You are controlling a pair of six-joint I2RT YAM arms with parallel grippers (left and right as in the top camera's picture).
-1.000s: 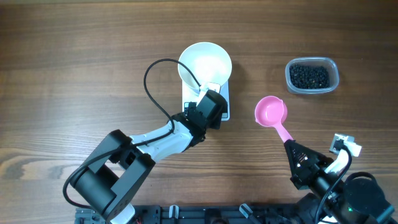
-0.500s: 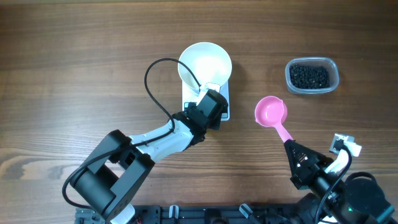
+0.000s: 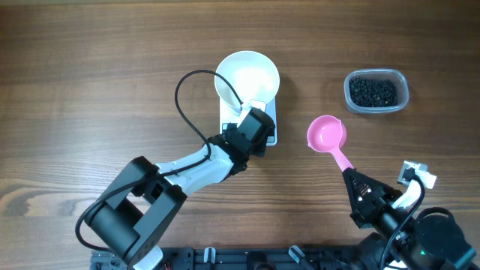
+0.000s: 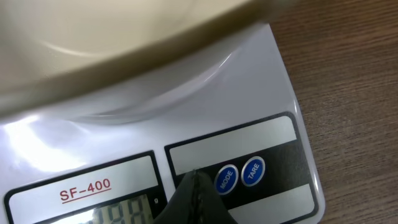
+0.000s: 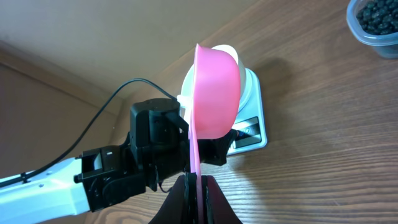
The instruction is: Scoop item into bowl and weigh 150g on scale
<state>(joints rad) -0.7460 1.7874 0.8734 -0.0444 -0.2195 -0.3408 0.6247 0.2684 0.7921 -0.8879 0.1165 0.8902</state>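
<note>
The left gripper (image 4: pixel 195 185), jaws together, touches the small white rectangular digital scale (image 4: pixel 261 93) beside its 2 blue buttons (image 4: pixel 226 179), while the right gripper (image 5: pixel 194 186) clamps the pink plastic scoop (image 3: pixel 327 135).

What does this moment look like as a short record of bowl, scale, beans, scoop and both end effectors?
bowl: white, empty, sitting on the scale
scale: display partly cut off
beans: all in the clear tub, right of the scale
scoop: pink, empty, between scale and tub
left end effector: shut, tip at the scale's front panel, just left of the MODE button
right end effector: shut on the scoop handle
</note>
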